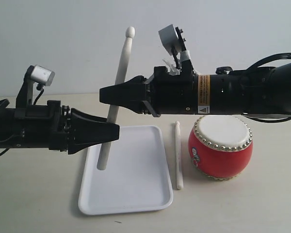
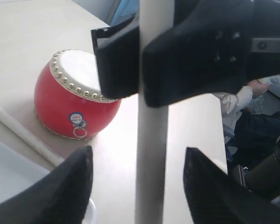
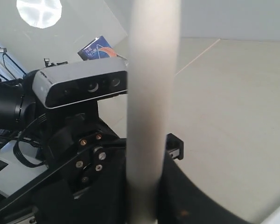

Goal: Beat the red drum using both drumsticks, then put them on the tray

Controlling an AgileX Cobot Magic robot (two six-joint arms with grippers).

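One drumstick (image 1: 120,73) stands nearly upright, bead tip up, its lower end over the white tray (image 1: 136,194); I cannot tell whether it touches the tray. My right gripper (image 1: 106,94) reaches across from the right and is shut on this drumstick (image 3: 151,93), as the right wrist view (image 3: 147,186) shows. Below it, my left gripper (image 1: 114,133) is open, and the stick (image 2: 151,163) passes between its fingers with a gap on each side. The second drumstick (image 1: 178,155) lies flat on the table between the tray and the red drum (image 1: 220,148).
The drum (image 2: 67,100) stands right of the tray's right rim. The lying stick (image 2: 23,135) runs along the tray (image 2: 9,172) edge. The right arm (image 1: 242,92) spans above the drum. Beyond the table's far edge there is a plain pale wall.
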